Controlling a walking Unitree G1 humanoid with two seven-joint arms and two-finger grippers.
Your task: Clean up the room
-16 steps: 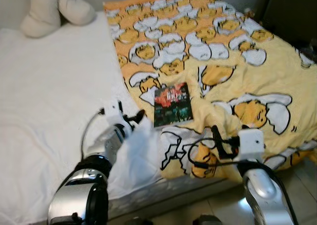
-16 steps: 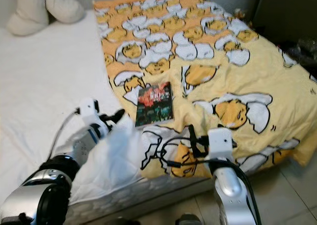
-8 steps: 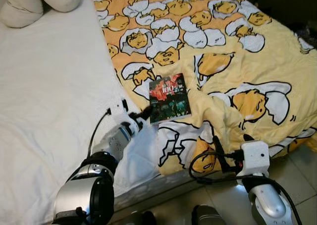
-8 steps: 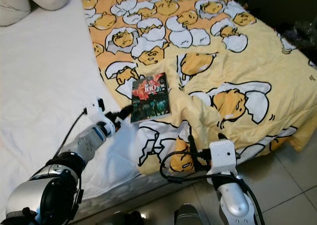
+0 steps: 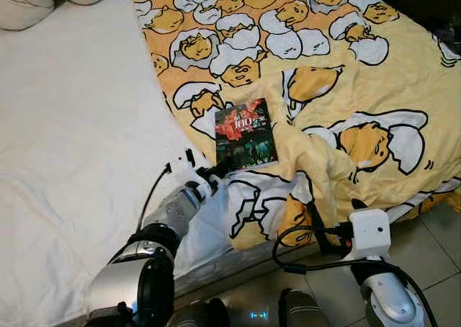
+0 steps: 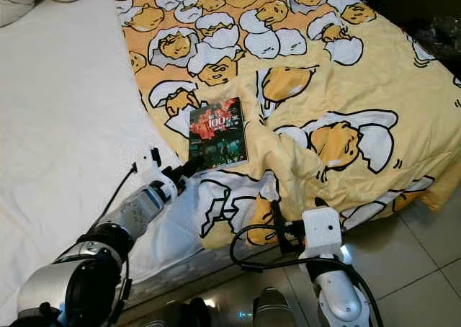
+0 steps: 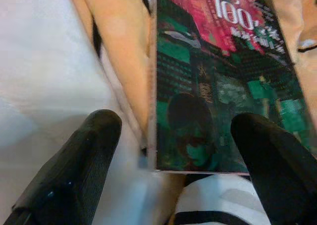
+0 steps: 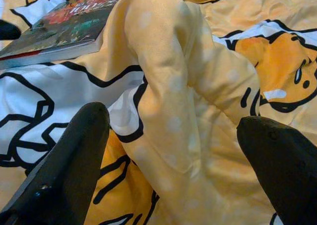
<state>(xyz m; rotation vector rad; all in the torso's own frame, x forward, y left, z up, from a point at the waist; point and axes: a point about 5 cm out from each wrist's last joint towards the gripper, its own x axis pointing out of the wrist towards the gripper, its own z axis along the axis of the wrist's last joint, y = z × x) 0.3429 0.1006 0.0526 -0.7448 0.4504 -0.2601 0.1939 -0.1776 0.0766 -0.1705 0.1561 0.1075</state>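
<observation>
On the bed (image 5: 72, 125), a book (image 5: 245, 134) lies flat on the yellow egg blanket (image 5: 346, 75), close to the blanket's edge by the white sheet. The left gripper (image 7: 168, 160) sits just below the book's near corner, jaws spread wide. The right gripper (image 8: 173, 150) has its jaws spread over a blanket fold beside the book.

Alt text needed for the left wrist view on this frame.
The left claw, open, straddles the near corner of a book with a red and green cover reading "100". The book lies on a yellow cartoon blanket, with white sheet beside it.
</observation>
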